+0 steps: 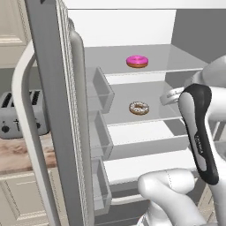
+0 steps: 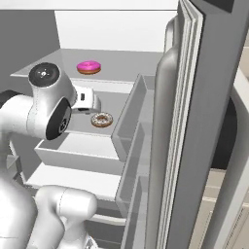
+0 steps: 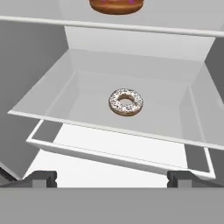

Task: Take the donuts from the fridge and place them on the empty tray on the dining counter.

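You are looking into the tall dark grey fridge (image 1: pixel 53 110), its doors swung wide and its white interior exposed. The pink-iced ring donut (image 1: pixel 137 61) sits on the upper grey shelf (image 1: pixel 176 62); in the hand view only its brown lower edge (image 3: pixel 116 6) shows, cut off by the top of the picture. The white speckled ring donut with a tan rim (image 3: pixel 126 102) lies flat near the middle of the next shelf down (image 3: pixel 57 100), well apart from the shelf's front lip.

The gripper (image 3: pixel 113 177) hangs in front of that lower shelf, short of the speckled donut and touching nothing. Its two dark fingertips (image 3: pixel 43 178) stand far apart at the bottom of the hand view, with nothing between them. In the left base view the forearm's white and black shell (image 1: pixel 201 132) covers the hand, so you cannot read the jaws there; in the right base view you see only the white hand block (image 2: pixel 87 102) just left of the speckled donut (image 2: pixel 101 119).

Below the shelves, a white-fronted drawer (image 3: pixel 109 148) is partly cut off. A grey toaster (image 1: pixel 17 114) stands on the counter left of the fridge, half hidden by the door's long white curved handle (image 1: pixel 26 132). The door bins (image 1: pixel 99 114) are seen edge-on; you cannot tell what they hold.
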Controlling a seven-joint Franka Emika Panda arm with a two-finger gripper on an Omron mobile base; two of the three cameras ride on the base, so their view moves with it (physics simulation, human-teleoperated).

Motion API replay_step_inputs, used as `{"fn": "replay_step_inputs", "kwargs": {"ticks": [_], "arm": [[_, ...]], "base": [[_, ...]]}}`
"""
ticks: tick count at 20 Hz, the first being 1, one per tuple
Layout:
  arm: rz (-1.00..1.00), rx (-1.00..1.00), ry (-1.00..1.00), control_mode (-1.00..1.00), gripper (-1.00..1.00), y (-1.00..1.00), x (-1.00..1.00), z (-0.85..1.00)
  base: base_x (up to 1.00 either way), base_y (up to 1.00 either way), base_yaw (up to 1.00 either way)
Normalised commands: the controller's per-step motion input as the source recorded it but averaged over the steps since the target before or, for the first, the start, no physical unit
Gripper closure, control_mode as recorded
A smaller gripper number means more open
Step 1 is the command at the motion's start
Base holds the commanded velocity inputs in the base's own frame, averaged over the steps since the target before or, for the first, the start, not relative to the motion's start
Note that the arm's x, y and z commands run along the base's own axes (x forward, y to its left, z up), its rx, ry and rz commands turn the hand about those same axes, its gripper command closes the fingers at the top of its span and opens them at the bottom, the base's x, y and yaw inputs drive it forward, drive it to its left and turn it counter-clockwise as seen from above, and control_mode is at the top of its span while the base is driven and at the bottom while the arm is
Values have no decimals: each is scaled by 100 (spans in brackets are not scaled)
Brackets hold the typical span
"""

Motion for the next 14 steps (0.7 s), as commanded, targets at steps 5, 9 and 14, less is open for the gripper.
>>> {"fn": "replay_step_inputs", "kwargs": {"ticks": [5,9,14], "arm": [[-2,0,-2,-100,-100,-32,54,-55],[0,0,0,-100,-100,-20,79,-50],[0,5,1,-100,-100,-14,73,-24]], "base": [[0,0,0],[0,0,0],[0,0,0]]}}
